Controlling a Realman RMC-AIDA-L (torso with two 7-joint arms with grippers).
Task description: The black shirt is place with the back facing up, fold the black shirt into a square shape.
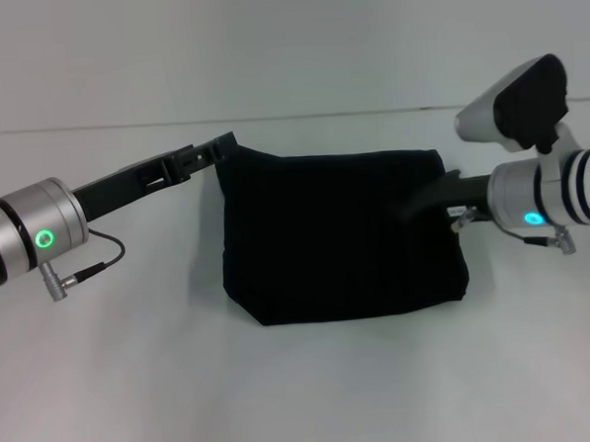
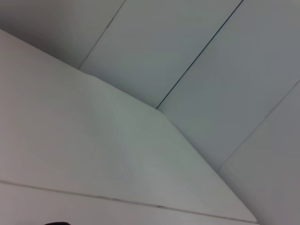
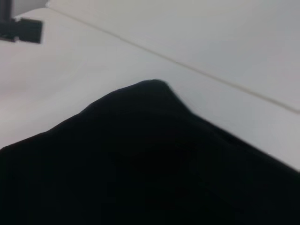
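Both arms reach inward: left gripper, right gripper (seemingly low)

There is one black shirt, a single folded bundle of dark cloth lying on one white table. Two robot arms reach in, one from each side, and each carries one gripper: the left gripper at the shirt's far left corner, and the right gripper at the shirt's right edge. Two ring lights glow, one on each wrist: the green left light and the cyan-blue right light. One thin black cable loops beside the left wrist. No other garment lies on the table.
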